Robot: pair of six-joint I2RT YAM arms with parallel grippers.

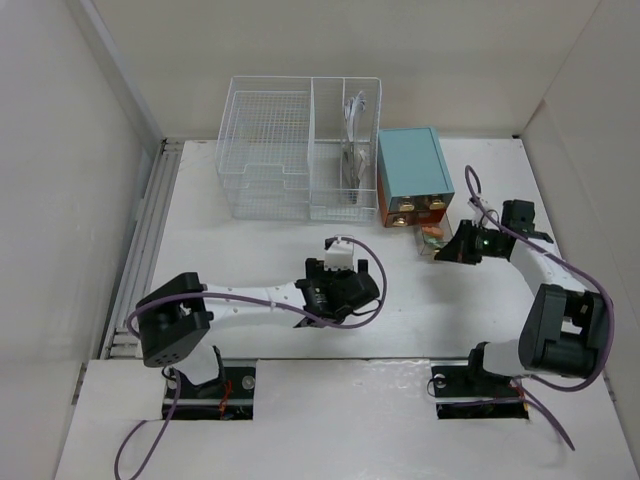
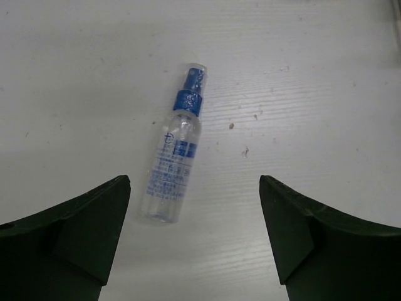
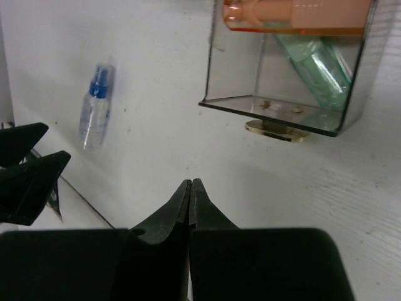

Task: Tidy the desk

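The desk (image 1: 240, 250) is a wide matte white tabletop. A small clear spray bottle with a blue cap (image 2: 176, 162) lies flat on it, cap pointing away, just ahead of my left gripper (image 2: 194, 216). That gripper is open and empty, with the bottle's base near its left finger (image 2: 81, 232). In the top view the bottle (image 1: 340, 248) can't be made out. My right gripper (image 3: 190, 184) is shut and empty, low over the desk, in front of an open clear drawer (image 3: 282, 110). The bottle also shows in the right wrist view (image 3: 95, 108).
A teal box (image 1: 413, 165) stands at the back right; its pulled-out clear drawer (image 1: 432, 238) holds an orange item (image 3: 301, 14) and a green item (image 3: 316, 63). A white wire-mesh basket (image 1: 290, 150) stands at the back with items in its right compartment. White walls enclose the desk.
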